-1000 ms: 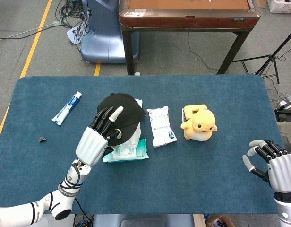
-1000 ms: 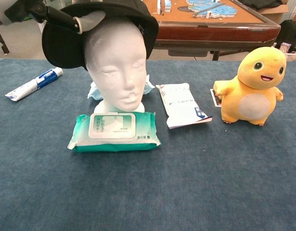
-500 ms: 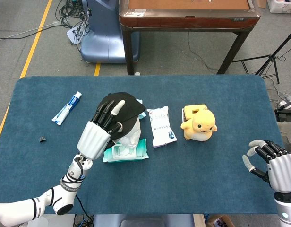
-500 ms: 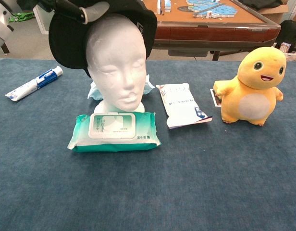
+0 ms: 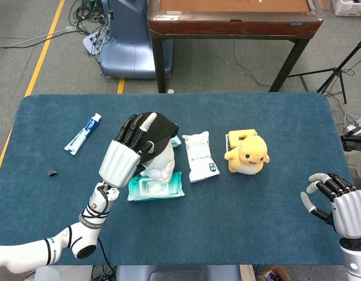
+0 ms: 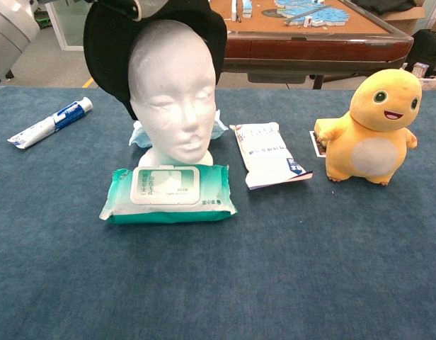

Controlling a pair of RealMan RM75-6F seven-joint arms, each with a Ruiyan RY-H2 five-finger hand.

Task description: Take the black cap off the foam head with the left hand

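The black cap point(image 5: 163, 128) sits pushed back on the white foam head point(image 5: 160, 166), which stands at the table's centre left. My left hand point(image 5: 126, 153) lies over the cap from the near left, its fingers point(image 5: 136, 124) spread across the crown and gripping it. In the chest view the cap point(image 6: 105, 49) frames the bare face of the foam head point(image 6: 172, 92), and a fingertip shows at the top edge. My right hand point(image 5: 336, 202) hovers at the near right corner, fingers apart and holding nothing.
A green wet-wipes pack point(image 6: 168, 193) lies in front of the head. A white packet point(image 6: 266, 154) and a yellow plush toy point(image 6: 374, 127) lie to the right, a toothpaste tube point(image 6: 52, 122) to the left. A brown table point(image 5: 233, 17) stands beyond.
My left hand has moved up and away over the head, drawing the cap back with it, so more of the forehead is bare. The right hand has not moved.
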